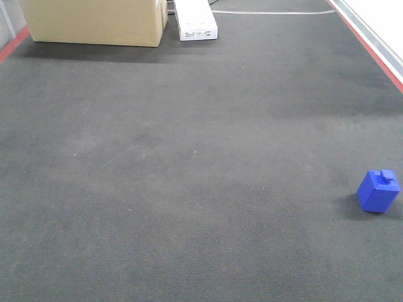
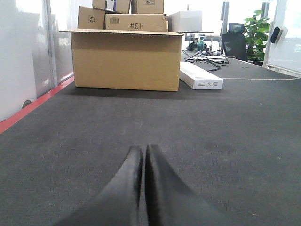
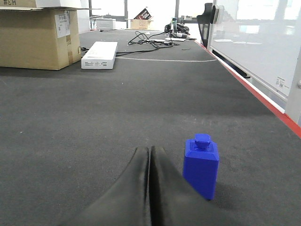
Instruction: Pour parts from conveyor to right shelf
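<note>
Grey surface (image 1: pixel 189 189); blue block (image 3: pixel 201 165) beside closed right gripper (image 3: pixel 150 149), likely light, rigid: pinch flat sides; left gripper (image 2: pixel 143 148) closed too.

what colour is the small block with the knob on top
Solid bright blue. The small blue plastic block shows best in the right wrist view.

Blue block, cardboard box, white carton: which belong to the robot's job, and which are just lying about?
Job: blue block (probably a part); left gripper and right gripper, both shut.
Lying about: cardboard box, white carton, cables, potted plant.
</note>
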Robot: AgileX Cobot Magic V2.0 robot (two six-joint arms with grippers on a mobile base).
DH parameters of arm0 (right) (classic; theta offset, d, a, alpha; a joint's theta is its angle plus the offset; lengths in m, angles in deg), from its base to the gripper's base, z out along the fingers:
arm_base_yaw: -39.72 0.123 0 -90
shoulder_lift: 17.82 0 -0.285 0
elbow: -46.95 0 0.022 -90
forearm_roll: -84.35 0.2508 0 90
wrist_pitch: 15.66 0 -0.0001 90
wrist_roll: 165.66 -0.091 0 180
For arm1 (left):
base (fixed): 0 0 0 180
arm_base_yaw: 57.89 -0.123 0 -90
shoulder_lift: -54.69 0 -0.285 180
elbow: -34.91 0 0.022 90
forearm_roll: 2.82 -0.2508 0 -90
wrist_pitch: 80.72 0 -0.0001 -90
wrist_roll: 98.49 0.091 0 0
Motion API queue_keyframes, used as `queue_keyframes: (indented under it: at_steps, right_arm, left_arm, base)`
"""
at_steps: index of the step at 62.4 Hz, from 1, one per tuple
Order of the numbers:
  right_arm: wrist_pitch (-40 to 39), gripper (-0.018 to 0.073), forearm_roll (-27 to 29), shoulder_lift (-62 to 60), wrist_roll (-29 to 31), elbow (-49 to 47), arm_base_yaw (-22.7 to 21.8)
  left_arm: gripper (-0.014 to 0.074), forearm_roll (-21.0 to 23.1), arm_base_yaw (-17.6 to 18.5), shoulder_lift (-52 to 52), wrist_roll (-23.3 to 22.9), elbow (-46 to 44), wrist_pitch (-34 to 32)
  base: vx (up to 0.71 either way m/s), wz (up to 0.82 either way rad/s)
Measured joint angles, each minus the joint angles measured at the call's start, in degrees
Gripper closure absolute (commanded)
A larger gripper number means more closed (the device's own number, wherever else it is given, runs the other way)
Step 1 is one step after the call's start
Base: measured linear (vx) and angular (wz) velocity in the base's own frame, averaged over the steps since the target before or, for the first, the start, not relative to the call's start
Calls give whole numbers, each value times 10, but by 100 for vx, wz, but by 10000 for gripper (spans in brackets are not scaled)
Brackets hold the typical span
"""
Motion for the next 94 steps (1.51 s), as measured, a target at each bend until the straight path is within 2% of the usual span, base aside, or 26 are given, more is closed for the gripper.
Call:
queue_keyframes:
  at_steps: [58,73,84,94]
  right_arm:
    - [-1,569,0,0,0,0,0]
    - [-33,569,26,0,-22,-1,0]
    - [-15,569,-3,8,-22,-78,0]
    - [35,569,-10,93,-22,-170,0]
  left_arm:
    - [603,0,0,0,0,0,0]
    - [603,0,0,0,0,0,0]
    - [603,0,0,0,0,0,0]
    - [603,0,0,0,0,0,0]
  base:
    - [0,0]
    - [0,0]
    - [0,0]
    - [0,0]
